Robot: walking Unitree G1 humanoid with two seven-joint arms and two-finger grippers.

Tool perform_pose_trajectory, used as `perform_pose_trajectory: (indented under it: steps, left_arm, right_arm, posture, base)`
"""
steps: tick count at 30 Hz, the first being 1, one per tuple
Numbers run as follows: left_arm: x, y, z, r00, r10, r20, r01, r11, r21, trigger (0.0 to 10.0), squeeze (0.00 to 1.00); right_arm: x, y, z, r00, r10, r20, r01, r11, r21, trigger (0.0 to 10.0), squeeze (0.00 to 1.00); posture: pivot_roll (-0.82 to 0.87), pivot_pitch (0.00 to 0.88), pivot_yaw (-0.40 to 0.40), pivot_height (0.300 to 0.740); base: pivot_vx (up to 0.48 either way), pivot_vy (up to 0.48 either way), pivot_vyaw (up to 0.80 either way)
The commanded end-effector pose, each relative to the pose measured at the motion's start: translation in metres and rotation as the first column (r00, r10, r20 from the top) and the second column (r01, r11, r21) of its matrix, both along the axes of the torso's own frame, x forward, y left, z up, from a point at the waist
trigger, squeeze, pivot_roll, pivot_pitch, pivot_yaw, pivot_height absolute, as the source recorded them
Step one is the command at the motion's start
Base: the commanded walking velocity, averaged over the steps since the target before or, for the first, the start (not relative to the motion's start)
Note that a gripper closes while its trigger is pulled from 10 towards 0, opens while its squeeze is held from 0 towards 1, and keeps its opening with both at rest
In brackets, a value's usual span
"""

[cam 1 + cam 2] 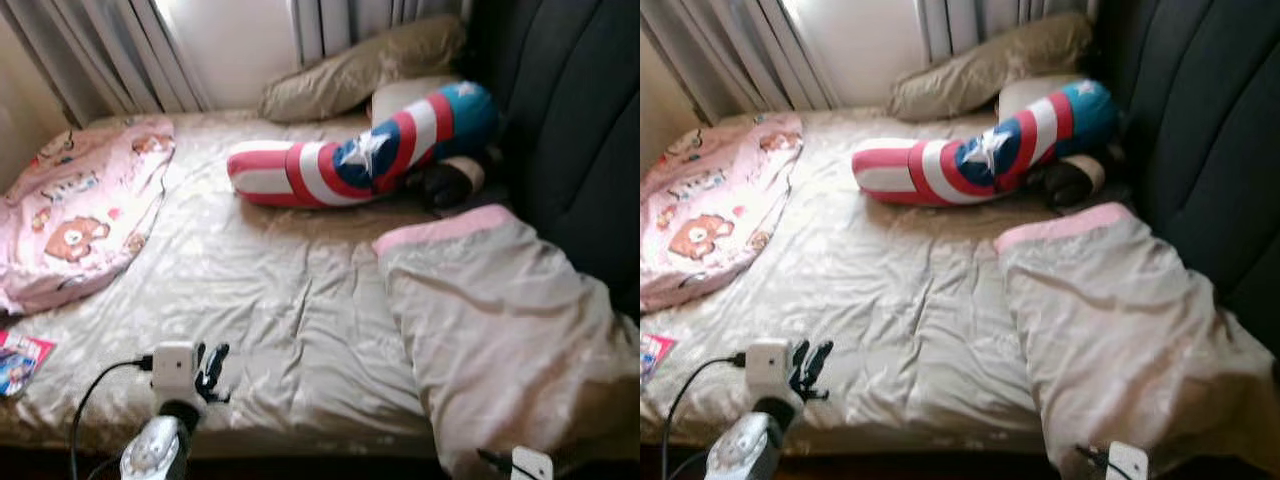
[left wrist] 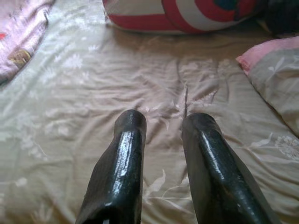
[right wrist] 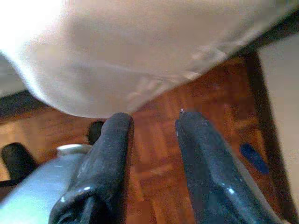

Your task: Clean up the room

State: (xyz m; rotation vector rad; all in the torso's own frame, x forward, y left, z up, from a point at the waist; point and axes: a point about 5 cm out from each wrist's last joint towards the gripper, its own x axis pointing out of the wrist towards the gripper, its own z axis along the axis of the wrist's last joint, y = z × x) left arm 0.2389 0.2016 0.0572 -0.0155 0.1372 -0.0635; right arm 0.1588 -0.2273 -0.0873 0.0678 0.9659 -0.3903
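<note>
A beige flowered sheet (image 1: 290, 300) covers the bed. A crumpled pink blanket with bear prints (image 1: 80, 210) lies on its left side. A red, white and blue star bolster (image 1: 370, 155) lies across the back, with a beige pillow (image 1: 360, 65) behind it. A beige duvet with a pink edge (image 1: 500, 320) is heaped on the right and hangs over the front edge. My left gripper (image 1: 212, 370) hovers high over the sheet near the front edge, open and holding nothing (image 2: 163, 121). My right gripper (image 3: 152, 119) is open below the hanging duvet, above the wooden floor.
A colourful magazine (image 1: 20, 362) lies at the bed's front left corner. A dark padded headboard (image 1: 570, 130) rises on the right, and grey curtains (image 1: 110, 50) hang at the back. A dark object (image 1: 445, 182) sits by the bolster's right end.
</note>
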Motion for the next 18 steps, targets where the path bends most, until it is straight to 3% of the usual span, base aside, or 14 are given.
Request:
perform_pose_trajectory:
  steps: [1,5,8,18]
  left_arm:
    - [-0.003,0.006,0.011,1.0,0.002,0.01,-0.002,0.999,0.041,10.0,0.0]
    - [-0.008,0.009,0.017,1.0,0.014,0.014,-0.014,0.999,0.049,10.0,0.0]
    - [-0.014,0.011,0.022,1.0,0.023,0.007,-0.023,0.998,0.057,10.0,0.0]
    - [-0.023,0.012,0.026,0.999,0.041,-0.028,-0.039,0.997,0.063,10.0,0.0]
  right_arm:
    - [0.013,0.01,0.004,0.997,0.058,0.053,-0.059,0.998,0.015,10.0,0.0]
    - [0.025,0.017,0.009,0.99,0.11,0.093,-0.112,0.994,0.019,10.0,0.0]
    - [0.046,0.026,0.018,0.971,0.189,0.148,-0.192,0.981,0.006,10.0,0.0]
    - [0.071,0.04,0.031,0.944,0.241,0.225,-0.252,0.968,0.021,10.0,0.0]
  posture:
    - [0.16,0.163,0.117,0.74]
    - [0.17,0.173,0.12,0.74]
    - [0.18,0.184,0.121,0.74]
    - [0.2,0.19,0.113,0.74]
  base:
    - [0.0,0.0,0.0]
    - [0.0,0.0,0.0]
    - [0.0,0.0,0.0]
    - [0.0,0.0,0.0]
